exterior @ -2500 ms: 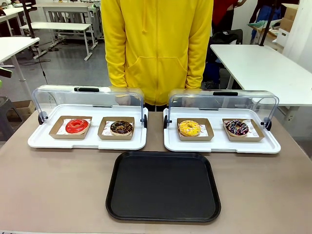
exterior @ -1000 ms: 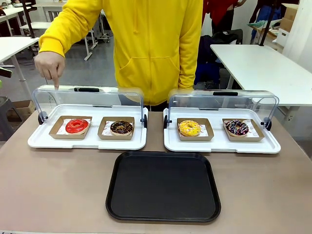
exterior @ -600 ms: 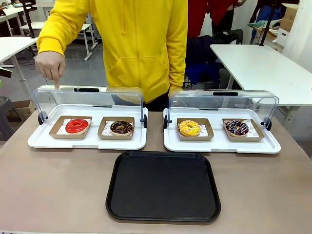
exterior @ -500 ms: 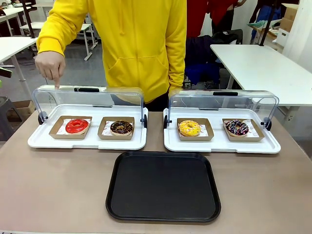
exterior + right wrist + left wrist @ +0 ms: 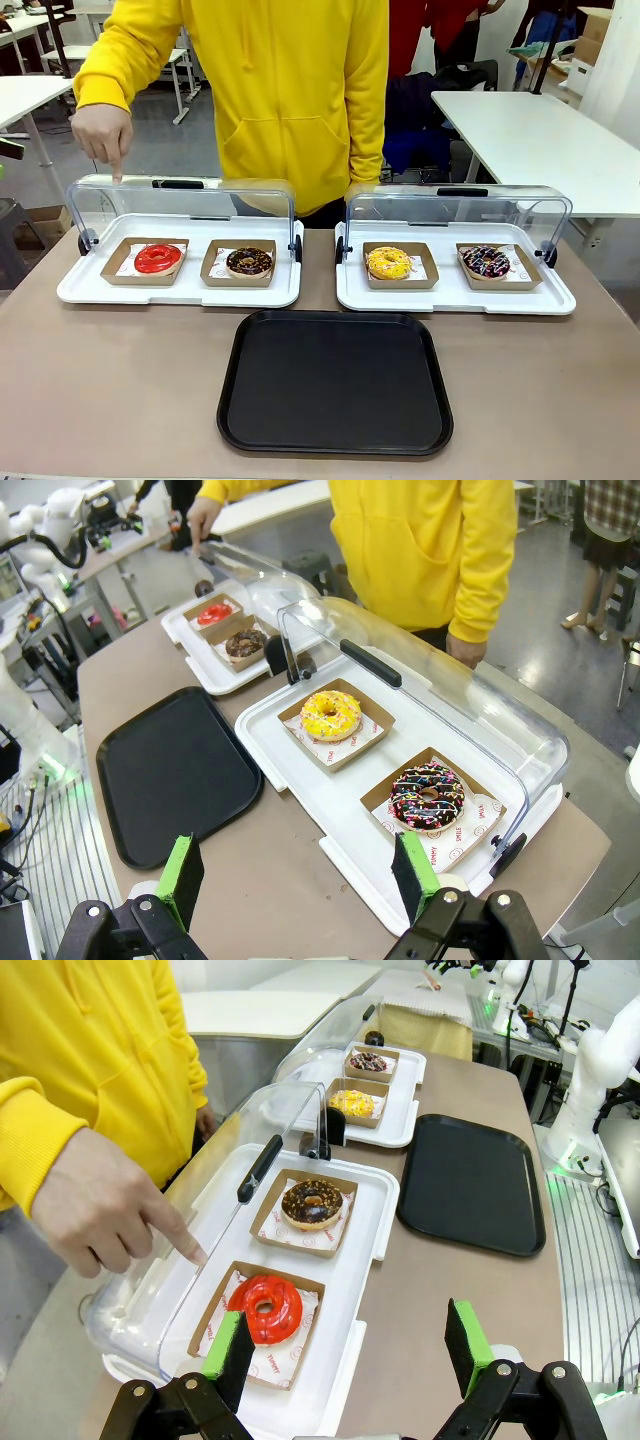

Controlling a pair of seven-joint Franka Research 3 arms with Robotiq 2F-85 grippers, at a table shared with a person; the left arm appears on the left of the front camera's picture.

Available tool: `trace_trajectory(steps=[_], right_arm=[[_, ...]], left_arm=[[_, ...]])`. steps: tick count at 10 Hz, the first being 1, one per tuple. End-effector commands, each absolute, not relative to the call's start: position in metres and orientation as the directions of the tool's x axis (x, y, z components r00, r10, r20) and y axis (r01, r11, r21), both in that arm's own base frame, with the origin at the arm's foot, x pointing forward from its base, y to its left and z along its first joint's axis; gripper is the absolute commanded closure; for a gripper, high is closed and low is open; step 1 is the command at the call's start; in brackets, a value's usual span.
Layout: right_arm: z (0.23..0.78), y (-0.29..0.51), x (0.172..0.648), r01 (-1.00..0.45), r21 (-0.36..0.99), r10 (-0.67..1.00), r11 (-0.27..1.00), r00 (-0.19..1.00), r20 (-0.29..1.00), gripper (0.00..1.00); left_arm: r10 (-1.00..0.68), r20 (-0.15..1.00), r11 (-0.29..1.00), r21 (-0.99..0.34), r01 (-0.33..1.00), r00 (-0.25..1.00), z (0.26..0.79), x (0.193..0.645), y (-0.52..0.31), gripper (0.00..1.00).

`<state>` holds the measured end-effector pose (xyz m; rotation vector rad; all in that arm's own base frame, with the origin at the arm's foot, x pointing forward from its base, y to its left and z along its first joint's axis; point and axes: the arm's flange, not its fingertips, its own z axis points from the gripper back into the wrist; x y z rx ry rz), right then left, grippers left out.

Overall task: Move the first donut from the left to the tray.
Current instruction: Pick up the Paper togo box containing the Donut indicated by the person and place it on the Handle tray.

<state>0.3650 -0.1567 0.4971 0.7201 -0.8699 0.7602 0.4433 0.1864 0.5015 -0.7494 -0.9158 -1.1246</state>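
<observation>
- The person's hand [image 5: 102,135] is up now. A couple of seconds back both arms hung at the person's sides, and now one forefinger points straight down over the left end of the left display.
- For the last second that finger holds steady, while the body slides a touch sideways behind it.
- Under the fingertip sits the red donut [image 5: 158,258], in its cardboard holder [image 5: 118,272] at the left end of the left white tray [image 5: 90,290], with the chocolate donut [image 5: 249,262] just beside it.
- From the left wrist view the fingertip hovers by the edge of the clear lid [image 5: 215,1155], which is flipped back, so the red donut [image 5: 265,1308] lies uncovered. I can't tell whether the finger touches the plastic.
- The black tray [image 5: 335,385] lies bare on the table's near side, apart from both white trays; nothing has been carried over yet.
- The left gripper [image 5: 350,1345] hangs above and short of the red donut, fingers spread wide and holding nothing.
- The right gripper [image 5: 297,872] looks over the other display, its fingers spread too, also holding nothing.
- My read: the point picks out the target, so the left arm's reach is the step ahead, and the lift by the holder has not begun.
</observation>
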Motion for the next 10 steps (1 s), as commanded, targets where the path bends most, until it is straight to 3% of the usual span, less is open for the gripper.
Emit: trace_trajectory(steps=[1,6,10], right_arm=[[0.498,-0.157,0.367,-0.825,0.217,0.275,0.523,0.403,0.873,0.0],[0.498,-0.157,0.367,-0.825,0.217,0.275,0.523,0.403,0.873,0.0],[0.498,-0.157,0.367,-0.825,0.217,0.275,0.523,0.403,0.873,0.0]], left_arm=[[-0.494,0.855,0.249,-0.032,0.968,0.155,0.503,0.445,0.173,0.0],[-0.791,0.6,0.2,0.073,0.977,0.117,0.475,0.465,0.096,0.0],[-0.884,0.463,0.153,0.161,0.975,0.063,0.429,0.474,0.062,0.0]])
